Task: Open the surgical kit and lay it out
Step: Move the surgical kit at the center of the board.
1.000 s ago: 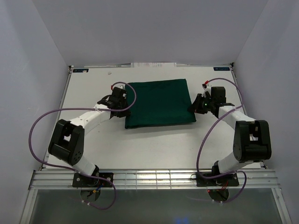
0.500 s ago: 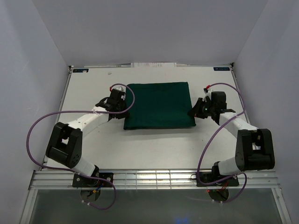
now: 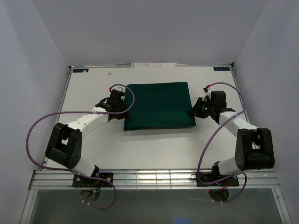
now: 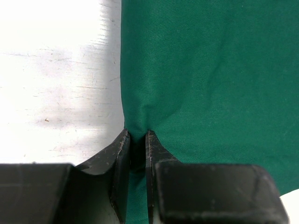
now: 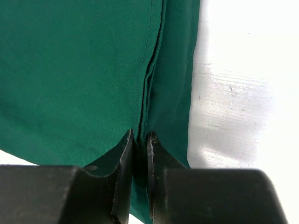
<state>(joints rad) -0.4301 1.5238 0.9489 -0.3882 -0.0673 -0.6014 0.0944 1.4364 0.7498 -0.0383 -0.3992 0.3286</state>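
The dark green cloth wrap lies folded as a rectangle in the middle of the white table. My left gripper is shut on the wrap's left edge; in the left wrist view the cloth is pinched between the black fingers. My right gripper is shut on the wrap's right edge; in the right wrist view a fold of cloth sits between the fingers. The tray, scissors, tweezers and packets are hidden.
The white table is walled by pale panels at left, right and back. A metal rail runs along the near edge by the arm bases. Purple cables loop from both arms.
Both arms moved only slightly at the wrap's side edges during the first half second. The wrap shifted slightly. Little has moved since.
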